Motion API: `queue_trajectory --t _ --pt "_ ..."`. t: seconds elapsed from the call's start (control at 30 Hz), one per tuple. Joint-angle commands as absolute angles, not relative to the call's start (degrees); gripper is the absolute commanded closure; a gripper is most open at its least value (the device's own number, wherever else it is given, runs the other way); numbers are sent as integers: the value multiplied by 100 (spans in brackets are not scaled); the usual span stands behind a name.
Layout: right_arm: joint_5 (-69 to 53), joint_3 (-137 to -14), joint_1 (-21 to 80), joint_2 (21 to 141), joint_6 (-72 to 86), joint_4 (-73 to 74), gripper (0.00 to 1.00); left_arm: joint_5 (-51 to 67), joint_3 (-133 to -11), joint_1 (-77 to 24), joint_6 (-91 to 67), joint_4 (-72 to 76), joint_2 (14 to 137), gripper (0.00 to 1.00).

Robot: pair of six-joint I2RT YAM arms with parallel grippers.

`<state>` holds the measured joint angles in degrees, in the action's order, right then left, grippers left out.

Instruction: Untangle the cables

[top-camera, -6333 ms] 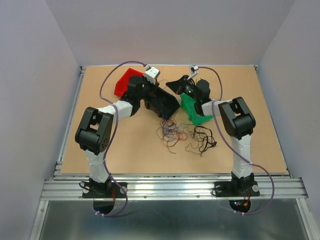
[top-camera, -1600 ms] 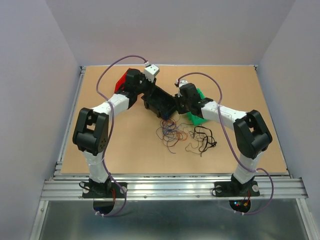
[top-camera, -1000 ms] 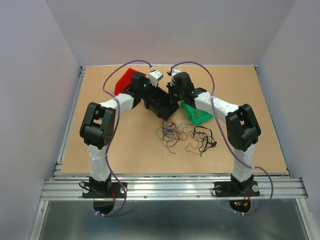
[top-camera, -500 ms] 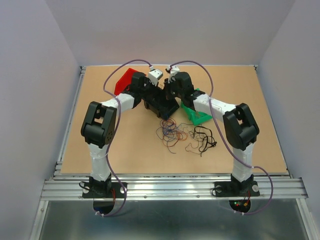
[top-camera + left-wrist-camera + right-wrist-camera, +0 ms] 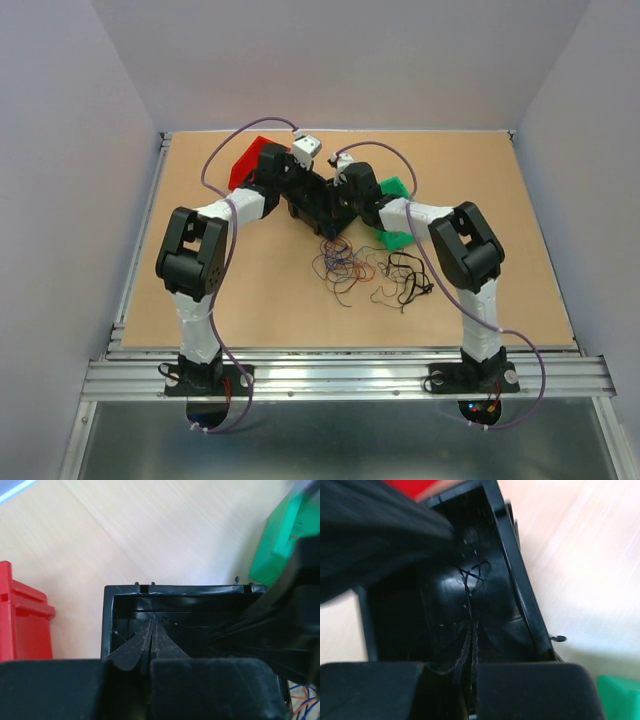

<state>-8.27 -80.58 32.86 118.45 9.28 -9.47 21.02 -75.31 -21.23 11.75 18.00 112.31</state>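
Cables point(image 5: 365, 268): loose many-coloured tangle on the table point(image 5: 250, 290), on the near side of the black bin point(image 5: 175, 591), apart from both grippers.
Right gripper point(image 5: 471, 640): jaws pressed together, tips inside the black bin; a thin black strand point(image 5: 470, 577) runs up from them, and I cannot tell whether it is pinched.
Left gripper point(image 5: 151, 632): jaws pressed together, tips inside the same bin.
Green bin point(image 5: 397, 187): just right of the black bin.
Red bin point(image 5: 248, 160): far left.

Multicoloured cables point(image 5: 340, 262), black bin point(image 5: 180, 589), red bin point(image 5: 20, 615)

Black bin point(image 5: 322, 218) mostly hidden under arms; red bin point(image 5: 22, 615) cut by left edge; cables point(image 5: 302, 698) clipped at corner
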Motion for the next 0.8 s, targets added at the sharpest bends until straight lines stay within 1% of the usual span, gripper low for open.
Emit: queue_trajectory --t 0.0,0.3,0.33,0.47,0.53,0.6,0.67,0.77 --pt "-914 -8331 3340 12164 923 -827 99 2162 -7445 -2013 932 2170 10582 100" --pt "-659 -9105 3349 12928 888 -176 99 2320 -7242 -1846 729 2426 10318 100" --pt "-650 -9114 3340 12911 888 -167 98 2312 -7251 -1846 729 2426 10336 100" --pt "-607 -9114 3349 12683 888 -176 87 2303 -7295 -1846 756 2417 10423 100" --pt "-554 -9167 3349 12578 914 -176 85 2268 -7321 -1846 782 2408 10468 100" --pt "-562 -9254 3349 12437 932 -185 81 2241 -7330 -1837 791 2399 10468 100" --pt "-615 -9316 3357 12297 940 -185 74 2232 -7330 -1837 800 2399 10450 100" --pt "-624 -9378 3375 12086 949 -185 71 2197 -7313 -1837 835 2399 10398 100"
